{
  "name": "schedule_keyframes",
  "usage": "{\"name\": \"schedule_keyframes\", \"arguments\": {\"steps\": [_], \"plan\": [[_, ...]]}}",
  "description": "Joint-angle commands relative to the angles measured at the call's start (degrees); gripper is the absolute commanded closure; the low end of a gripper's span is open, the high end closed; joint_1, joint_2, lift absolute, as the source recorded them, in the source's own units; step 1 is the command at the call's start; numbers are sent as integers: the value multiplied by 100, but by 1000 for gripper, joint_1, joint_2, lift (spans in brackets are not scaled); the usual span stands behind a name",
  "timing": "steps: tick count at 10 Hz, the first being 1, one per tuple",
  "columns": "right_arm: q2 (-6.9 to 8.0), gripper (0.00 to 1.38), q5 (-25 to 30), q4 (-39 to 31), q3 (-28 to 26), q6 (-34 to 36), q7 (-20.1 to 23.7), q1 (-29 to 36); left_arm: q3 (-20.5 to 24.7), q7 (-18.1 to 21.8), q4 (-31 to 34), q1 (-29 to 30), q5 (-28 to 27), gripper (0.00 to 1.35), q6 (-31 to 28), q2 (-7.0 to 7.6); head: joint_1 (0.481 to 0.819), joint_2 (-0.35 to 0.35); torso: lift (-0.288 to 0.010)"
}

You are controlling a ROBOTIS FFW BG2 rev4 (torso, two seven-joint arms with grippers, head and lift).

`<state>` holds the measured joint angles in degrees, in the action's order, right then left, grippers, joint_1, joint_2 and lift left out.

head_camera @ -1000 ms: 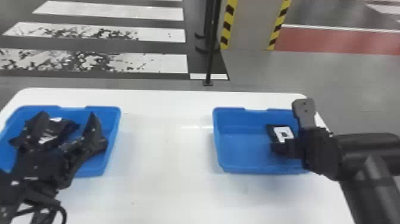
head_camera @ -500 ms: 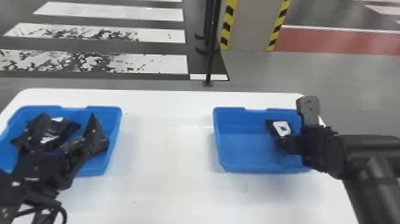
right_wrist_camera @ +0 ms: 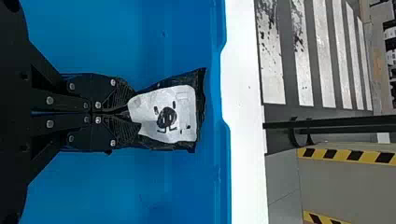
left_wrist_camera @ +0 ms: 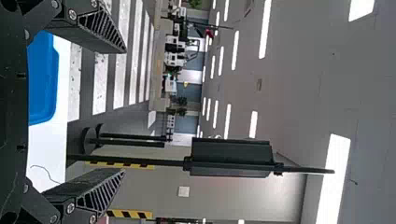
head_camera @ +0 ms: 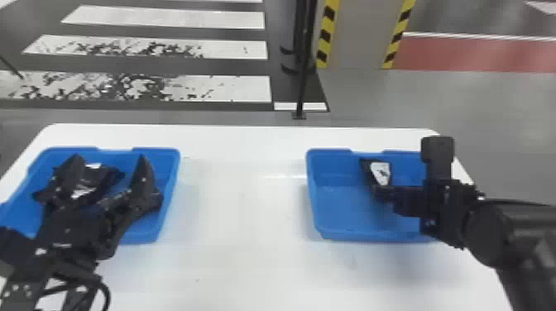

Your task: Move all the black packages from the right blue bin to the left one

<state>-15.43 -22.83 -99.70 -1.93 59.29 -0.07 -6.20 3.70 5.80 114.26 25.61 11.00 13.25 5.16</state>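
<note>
In the head view my right gripper [head_camera: 384, 194] is at the right blue bin [head_camera: 343, 236], holding a black package [head_camera: 368, 165] with a white label. The right wrist view has the right gripper [right_wrist_camera: 128, 112] shut on the near end of that black package [right_wrist_camera: 200, 93], whose label faces up over the blue floor. My left gripper [head_camera: 109, 161] stands open above the left blue bin [head_camera: 168, 194], where black packages [head_camera: 109, 175] lie behind and between its fingers. In the left wrist view the left gripper [left_wrist_camera: 125, 112] has nothing between its spread fingertips.
Both bins stand on a white table [head_camera: 244, 206], with a wide stretch of tabletop between them. Beyond the table's far edge rises a black post [head_camera: 304, 62] on the floor, beside a pillar with yellow-black stripes [head_camera: 327, 37].
The right gripper has shifted slightly to the left and tightened on the package, whose label now appears more tilted. The left arm has kept its place over the left bin.
</note>
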Motion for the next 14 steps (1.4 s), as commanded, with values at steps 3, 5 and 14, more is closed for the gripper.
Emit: {"name": "schedule_keyframes", "arguments": {"steps": [3, 5, 14], "plan": [[-75, 1191, -961, -1020, 262, -333, 420, 563, -73, -9, 0, -2, 305, 170, 306, -6, 695, 28, -173], [-145, 1191, -1487, -1498, 502, -951, 894, 760, -427, -9, 0, -16, 910, 170, 559, 64, 695, 88, -173], [-461, 1191, -2515, -921, 2570, -2470, 1931, -70, -1638, 70, 169, -382, 1493, 170, -270, 372, 695, 161, -173]]}}
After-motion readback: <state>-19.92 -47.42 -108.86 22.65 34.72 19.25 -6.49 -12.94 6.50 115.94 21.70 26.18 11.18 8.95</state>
